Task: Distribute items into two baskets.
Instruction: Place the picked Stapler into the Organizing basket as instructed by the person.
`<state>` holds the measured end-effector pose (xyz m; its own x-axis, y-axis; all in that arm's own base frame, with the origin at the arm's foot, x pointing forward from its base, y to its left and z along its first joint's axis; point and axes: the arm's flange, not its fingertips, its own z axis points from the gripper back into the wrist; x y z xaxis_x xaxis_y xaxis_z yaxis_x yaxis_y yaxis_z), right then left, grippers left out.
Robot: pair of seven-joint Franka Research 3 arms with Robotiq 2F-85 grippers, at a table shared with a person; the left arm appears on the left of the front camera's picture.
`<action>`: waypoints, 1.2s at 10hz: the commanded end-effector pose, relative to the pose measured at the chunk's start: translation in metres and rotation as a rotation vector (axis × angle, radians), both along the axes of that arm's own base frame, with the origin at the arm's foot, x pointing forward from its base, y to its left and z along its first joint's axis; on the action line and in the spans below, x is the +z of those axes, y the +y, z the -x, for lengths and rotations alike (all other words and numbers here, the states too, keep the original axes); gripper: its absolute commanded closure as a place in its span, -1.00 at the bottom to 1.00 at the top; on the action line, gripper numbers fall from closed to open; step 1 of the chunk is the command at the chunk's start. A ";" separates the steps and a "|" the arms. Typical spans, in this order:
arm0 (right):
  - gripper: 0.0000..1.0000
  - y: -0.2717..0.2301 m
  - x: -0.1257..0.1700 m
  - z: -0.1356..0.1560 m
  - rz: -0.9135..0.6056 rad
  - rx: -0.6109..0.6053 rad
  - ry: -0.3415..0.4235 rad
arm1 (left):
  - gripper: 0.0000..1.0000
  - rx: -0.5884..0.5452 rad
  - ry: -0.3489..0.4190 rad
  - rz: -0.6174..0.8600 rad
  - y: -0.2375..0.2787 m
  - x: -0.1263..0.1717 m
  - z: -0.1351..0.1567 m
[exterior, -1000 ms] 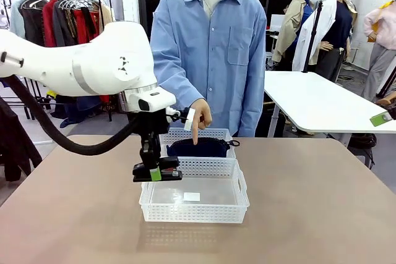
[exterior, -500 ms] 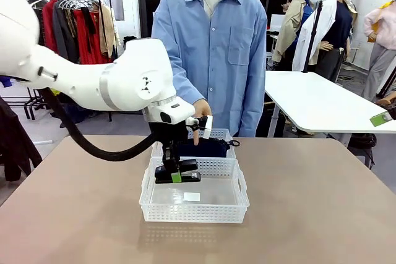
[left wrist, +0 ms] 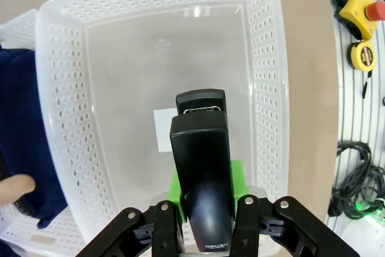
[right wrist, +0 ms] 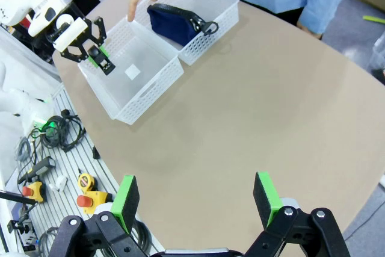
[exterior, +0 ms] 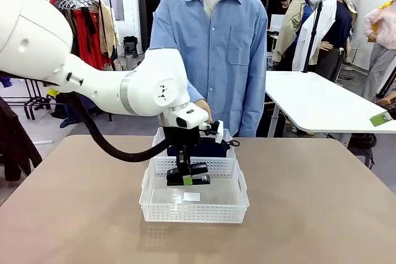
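Black stapler clamped in left gripper, moved in from beside the near basket to over its middle (drop looks next). Navy pouch already in far basket, person's finger pointing there. Right gripper wide, empty, above tan table. Clothes racks behind.
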<state>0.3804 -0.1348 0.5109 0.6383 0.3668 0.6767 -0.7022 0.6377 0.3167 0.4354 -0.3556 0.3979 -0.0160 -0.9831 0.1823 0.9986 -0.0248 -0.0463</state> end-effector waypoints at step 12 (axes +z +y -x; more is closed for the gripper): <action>-1.00 -0.001 0.001 0.000 0.003 0.001 -0.001 | 1.00 -0.110 -0.091 -0.040 -0.012 -0.066 0.005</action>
<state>0.3804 -0.1348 0.5110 0.6383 0.3668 0.6768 -0.7022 0.6377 0.3167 0.4279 -0.3702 0.3269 -0.1172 -0.9830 0.1411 0.9931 -0.1153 0.0215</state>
